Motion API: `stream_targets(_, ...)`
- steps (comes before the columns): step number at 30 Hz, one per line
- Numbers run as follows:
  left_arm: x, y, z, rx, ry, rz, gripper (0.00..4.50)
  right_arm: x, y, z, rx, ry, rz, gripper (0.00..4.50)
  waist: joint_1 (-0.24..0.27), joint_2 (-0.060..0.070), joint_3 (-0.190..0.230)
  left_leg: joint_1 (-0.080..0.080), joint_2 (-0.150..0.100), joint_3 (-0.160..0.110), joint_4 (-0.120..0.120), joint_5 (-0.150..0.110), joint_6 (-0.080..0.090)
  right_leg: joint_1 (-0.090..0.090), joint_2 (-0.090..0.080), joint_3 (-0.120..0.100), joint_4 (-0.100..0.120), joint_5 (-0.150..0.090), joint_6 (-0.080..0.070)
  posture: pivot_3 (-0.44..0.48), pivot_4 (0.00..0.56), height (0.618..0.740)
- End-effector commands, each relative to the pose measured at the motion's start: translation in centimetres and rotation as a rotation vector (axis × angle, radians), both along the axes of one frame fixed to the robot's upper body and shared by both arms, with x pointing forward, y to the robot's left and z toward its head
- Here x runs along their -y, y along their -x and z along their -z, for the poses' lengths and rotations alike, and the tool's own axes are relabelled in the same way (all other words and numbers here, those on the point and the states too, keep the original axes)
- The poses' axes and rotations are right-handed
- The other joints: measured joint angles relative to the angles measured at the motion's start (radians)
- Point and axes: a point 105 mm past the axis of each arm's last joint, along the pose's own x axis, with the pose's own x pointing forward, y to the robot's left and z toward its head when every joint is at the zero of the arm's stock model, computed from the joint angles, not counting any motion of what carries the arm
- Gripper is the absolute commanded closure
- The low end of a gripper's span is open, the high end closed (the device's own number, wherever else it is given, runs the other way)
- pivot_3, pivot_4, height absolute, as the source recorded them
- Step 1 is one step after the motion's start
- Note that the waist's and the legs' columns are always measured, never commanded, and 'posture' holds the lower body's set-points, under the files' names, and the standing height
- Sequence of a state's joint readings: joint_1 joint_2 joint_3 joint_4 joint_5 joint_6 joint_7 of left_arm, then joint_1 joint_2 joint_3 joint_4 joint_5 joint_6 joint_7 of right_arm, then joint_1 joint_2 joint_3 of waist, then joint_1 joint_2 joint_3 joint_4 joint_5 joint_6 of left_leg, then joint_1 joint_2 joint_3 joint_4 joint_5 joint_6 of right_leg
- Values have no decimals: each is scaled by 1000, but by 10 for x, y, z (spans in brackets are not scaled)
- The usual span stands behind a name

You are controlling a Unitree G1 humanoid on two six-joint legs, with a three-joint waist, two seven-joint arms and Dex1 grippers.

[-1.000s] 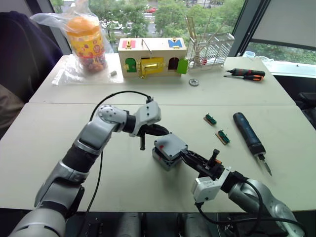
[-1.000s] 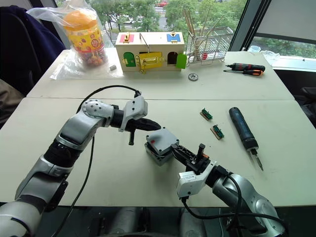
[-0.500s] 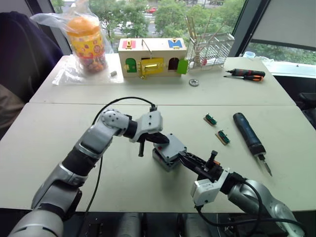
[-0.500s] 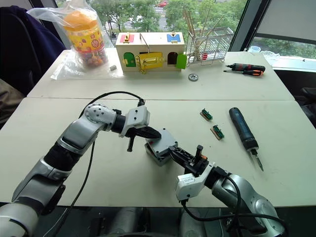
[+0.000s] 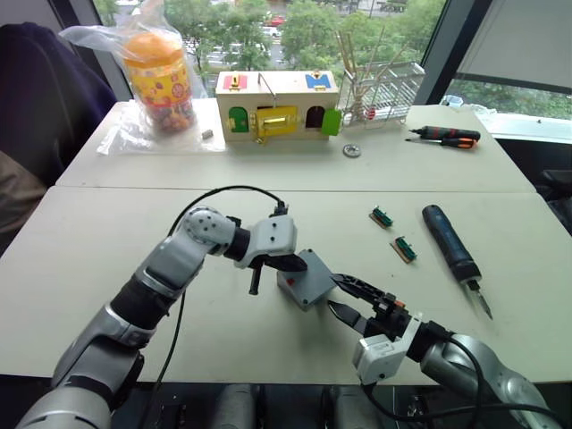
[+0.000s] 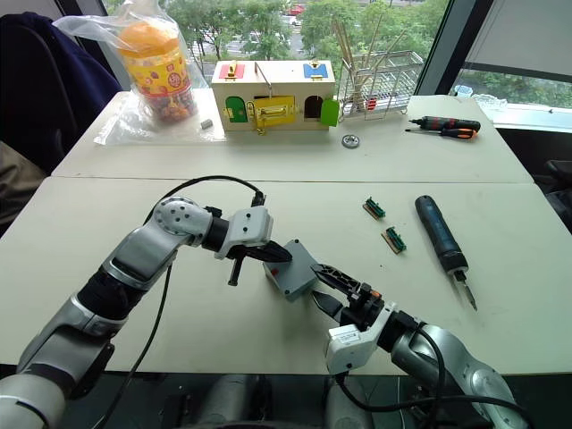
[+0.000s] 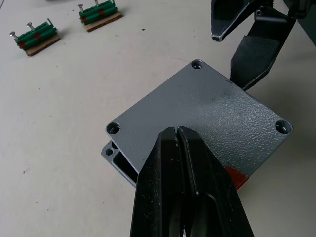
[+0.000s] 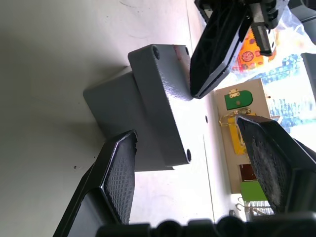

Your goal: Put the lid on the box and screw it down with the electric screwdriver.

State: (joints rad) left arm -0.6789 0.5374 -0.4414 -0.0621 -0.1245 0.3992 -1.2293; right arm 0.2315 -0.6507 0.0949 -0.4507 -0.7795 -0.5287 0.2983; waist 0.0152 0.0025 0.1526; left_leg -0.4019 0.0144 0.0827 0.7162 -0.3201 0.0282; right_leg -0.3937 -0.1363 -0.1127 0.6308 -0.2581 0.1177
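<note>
Lid (image 7: 207,113), a flat square grey plastic cover with corner screw holes, sits slightly askew on the small grey plastic box (image 8: 116,103) mid-table. Left gripper (image 7: 177,132), fingers clenched together, presses its top. Right gripper (image 8: 197,163), fingers spread wide, faces the box just beside it. Dark blue cylindrical electric screwdriver (image 5: 451,243) lies well apart, nearer the right arm.

Two pale beige tables (image 5: 80,259) stood end to end beneath tall windows with dark frames (image 5: 444,36). Daylight showed green trees (image 5: 308,22) outside. What seemed a dark upholstered chair (image 5: 40,89) stood at the left.
</note>
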Motion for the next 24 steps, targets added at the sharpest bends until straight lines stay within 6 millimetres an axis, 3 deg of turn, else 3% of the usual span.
stream_targets(1,-7,-4,30,-50,-93,-63,4500,6,0,-29,60,-136,31,1156,0,0,0,0,0,0,0,0,0,0,0,0,0,0,0,0,150,706)
stream_targets(8,-1,-11,13,-54,4,-98,4500,35,2,-37,-184,-417,133,1156,-2,0,0,2,0,-1,0,0,1,3,0,0,-1,0,0,0,150,706)
stream_targets(11,1,-13,3,-50,49,-106,4500,38,-2,-40,-260,-494,148,2115,-1,0,0,3,0,-1,0,-1,1,3,0,1,0,0,0,0,150,706)
stream_targets(16,-2,-20,-36,-55,198,-162,4500,33,-10,-40,-469,-644,185,4440,-1,0,0,0,0,-1,0,-1,2,0,0,1,0,0,0,0,150,706)
stream_targets(21,-20,-32,-79,-125,384,-282,4500,19,1,-37,-817,-756,162,4440,0,0,1,-6,0,-2,1,-1,2,-5,0,0,0,0,0,0,150,706)
stream_targets(24,-33,-43,-73,-119,361,-373,4500,11,12,-31,-1018,-784,148,4440,0,0,1,-5,0,-2,1,-1,2,-4,0,0,0,0,0,0,150,706)
